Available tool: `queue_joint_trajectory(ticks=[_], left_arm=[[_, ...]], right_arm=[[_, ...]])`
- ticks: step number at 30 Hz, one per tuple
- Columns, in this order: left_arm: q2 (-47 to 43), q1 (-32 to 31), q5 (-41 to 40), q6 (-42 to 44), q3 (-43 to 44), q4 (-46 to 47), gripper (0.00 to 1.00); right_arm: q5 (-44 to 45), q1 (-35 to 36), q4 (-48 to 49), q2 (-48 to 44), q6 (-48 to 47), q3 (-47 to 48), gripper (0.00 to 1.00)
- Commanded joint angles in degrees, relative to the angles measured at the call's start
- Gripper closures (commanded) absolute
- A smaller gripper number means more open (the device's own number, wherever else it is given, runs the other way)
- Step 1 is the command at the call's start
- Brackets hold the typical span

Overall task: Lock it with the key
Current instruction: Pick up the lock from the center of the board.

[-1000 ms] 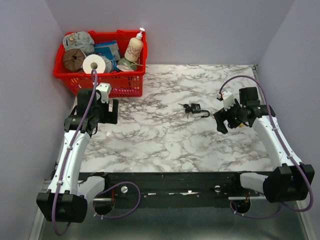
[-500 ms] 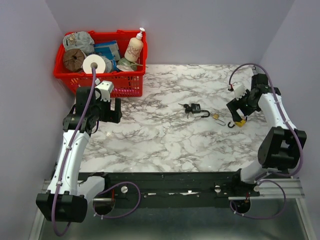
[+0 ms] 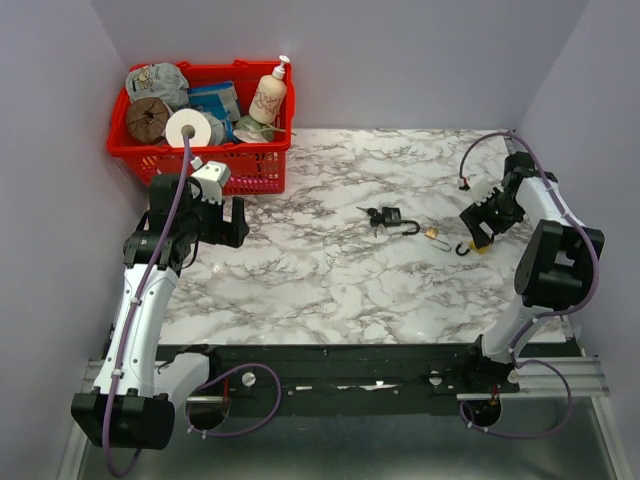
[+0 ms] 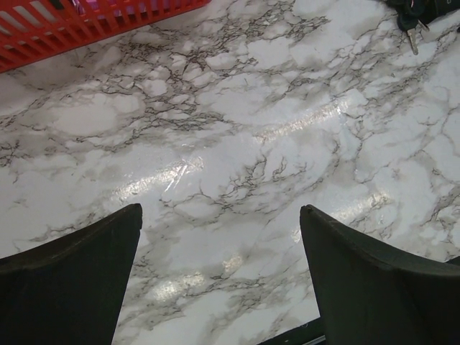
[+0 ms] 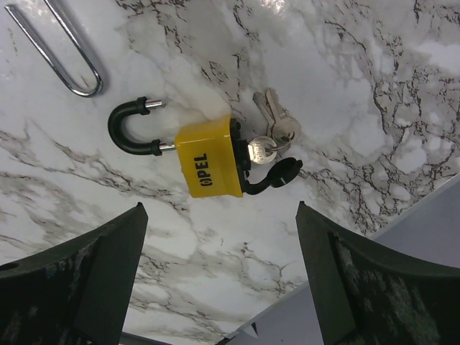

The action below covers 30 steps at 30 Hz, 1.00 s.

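A yellow padlock (image 5: 208,165) lies on the marble table (image 5: 345,86) with its black shackle (image 5: 128,129) sprung open and a bunch of keys (image 5: 269,136) in its base. In the top view it lies at the right (image 3: 481,247). My right gripper (image 5: 219,215) is open and empty, hovering just above the padlock, and shows in the top view too (image 3: 476,232). My left gripper (image 4: 221,212) is open and empty above bare marble at the left (image 3: 232,222).
A black padlock with keys (image 3: 390,217) lies mid-table; its keys show in the left wrist view (image 4: 413,18). A small brass padlock (image 3: 432,233) with a silver shackle (image 5: 57,47) lies between the two. A red basket (image 3: 205,160) of goods stands back left. The right wall is close.
My right arm has swung out to the far right and its wrist now hangs over the yellow padlock. My left gripper has shifted slightly right. The padlocks have not moved.
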Motion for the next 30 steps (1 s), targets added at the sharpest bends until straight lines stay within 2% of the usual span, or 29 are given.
queue_joint_trajectory(ticks=[1,6,18,23,30], left_arm=[[-0.39,0.02,2.24,-0.68,1.79,1.48,0.01],[0.31,0.02,2.59,-1.12,2.49,1.65,0.01],[0.75,0.02,2.76,-1.29,2.06,2.09,0.01],[1.02,0.02,2.85,-1.29,1.88,2.45,0.01],[1.02,0.02,2.94,-1.65,1.44,3.06,0.01]], right_arm=[[1.48,-1.11,2.5,1.46,-3.4,-0.46,0.08],[1.4,-1.11,4.08,2.51,-3.76,-1.18,0.1],[-0.1,-1.11,4.52,5.06,-3.32,-1.71,0.23],[-1.07,-1.11,3.38,6.2,-2.96,-1.44,0.34],[-2.38,-1.11,2.94,6.56,-2.44,-2.41,0.36]])
